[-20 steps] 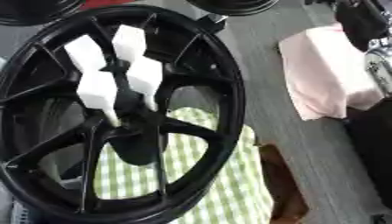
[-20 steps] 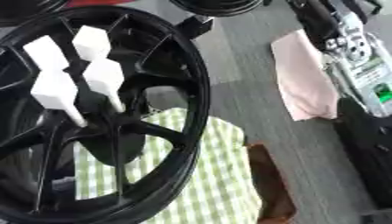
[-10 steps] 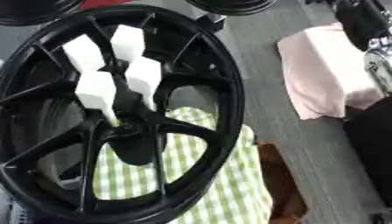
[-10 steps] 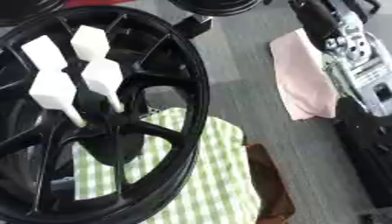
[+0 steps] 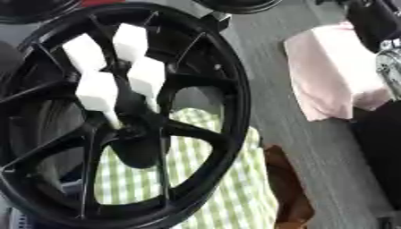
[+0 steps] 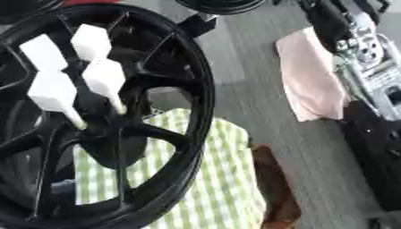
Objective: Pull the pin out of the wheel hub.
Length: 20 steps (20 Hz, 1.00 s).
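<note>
A big black spoked wheel [image 5: 227, 89] stands tilted and fills the left of both views. Several white pins with blocky hexagonal heads stick out of its hub [image 5: 133, 132]: the nearest ones are a lower-left pin [image 5: 98, 91] and one beside it [image 5: 147, 76], with two more behind [image 5: 84, 53] [image 5: 130, 41]. No hand touches them. My right arm [image 6: 368, 56], silver and black, runs along the right edge, well apart from the wheel. Its hand [image 6: 333, 15] reaches toward the top edge and is partly cut off. A dark, blurred part of my left hand shows at the left edge of the left eye's view.
A green-checked cloth [image 5: 227, 197] lies under and behind the wheel, beside a brown object [image 5: 286, 179]. A pink cloth [image 5: 333, 71] lies on the grey floor at the right. Parts of other black wheels [image 5: 235, 4] show at the top.
The right arm has drifted slightly toward the far side. The wheel and its pins stand as before.
</note>
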Each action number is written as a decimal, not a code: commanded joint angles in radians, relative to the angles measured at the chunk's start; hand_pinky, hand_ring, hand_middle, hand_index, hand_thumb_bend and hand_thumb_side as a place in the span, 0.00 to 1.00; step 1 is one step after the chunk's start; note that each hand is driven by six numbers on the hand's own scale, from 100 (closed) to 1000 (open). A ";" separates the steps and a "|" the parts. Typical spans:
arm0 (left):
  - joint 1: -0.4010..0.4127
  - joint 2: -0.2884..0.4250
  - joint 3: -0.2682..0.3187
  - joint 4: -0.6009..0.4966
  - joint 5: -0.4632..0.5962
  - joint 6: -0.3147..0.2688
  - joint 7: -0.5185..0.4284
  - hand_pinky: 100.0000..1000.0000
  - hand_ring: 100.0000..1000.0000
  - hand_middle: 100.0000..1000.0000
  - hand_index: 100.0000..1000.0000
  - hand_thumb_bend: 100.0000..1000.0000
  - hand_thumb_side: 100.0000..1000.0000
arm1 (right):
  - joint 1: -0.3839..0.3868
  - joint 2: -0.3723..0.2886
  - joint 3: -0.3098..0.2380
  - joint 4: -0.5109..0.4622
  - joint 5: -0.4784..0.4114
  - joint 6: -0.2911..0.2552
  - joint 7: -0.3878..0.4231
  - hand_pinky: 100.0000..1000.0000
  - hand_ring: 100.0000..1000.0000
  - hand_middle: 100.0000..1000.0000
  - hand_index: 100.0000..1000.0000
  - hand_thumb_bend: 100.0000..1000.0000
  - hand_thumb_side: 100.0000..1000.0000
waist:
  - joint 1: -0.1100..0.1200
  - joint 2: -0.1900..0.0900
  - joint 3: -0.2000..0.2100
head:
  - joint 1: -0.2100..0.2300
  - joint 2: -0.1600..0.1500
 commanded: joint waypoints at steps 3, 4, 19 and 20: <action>-0.020 -0.009 -0.022 -0.005 -0.029 0.031 -0.048 0.82 0.72 0.72 0.85 0.31 0.36 | -0.019 -0.029 -0.008 -0.015 -0.003 -0.001 0.008 0.93 0.93 0.33 0.59 0.00 0.67 | -0.004 -0.010 -0.003 | 0.008 -0.010; -0.021 -0.012 -0.026 -0.005 -0.033 0.035 -0.054 0.83 0.72 0.72 0.85 0.31 0.36 | -0.020 -0.029 -0.008 -0.015 -0.003 -0.001 0.008 0.93 0.93 0.32 0.59 0.00 0.67 | -0.005 -0.008 -0.004 | 0.009 -0.011; -0.009 -0.042 -0.065 -0.005 -0.102 0.075 -0.100 0.84 0.75 0.74 0.85 0.34 0.36 | -0.030 -0.026 -0.002 -0.015 0.000 0.002 0.014 0.93 0.93 0.32 0.59 0.00 0.68 | -0.008 0.006 -0.016 | 0.020 -0.018; -0.006 -0.043 -0.068 -0.005 -0.110 0.078 -0.104 0.84 0.75 0.74 0.85 0.34 0.37 | -0.031 -0.026 -0.002 -0.015 0.000 0.002 0.014 0.93 0.93 0.32 0.59 0.00 0.68 | -0.008 0.008 -0.017 | 0.021 -0.020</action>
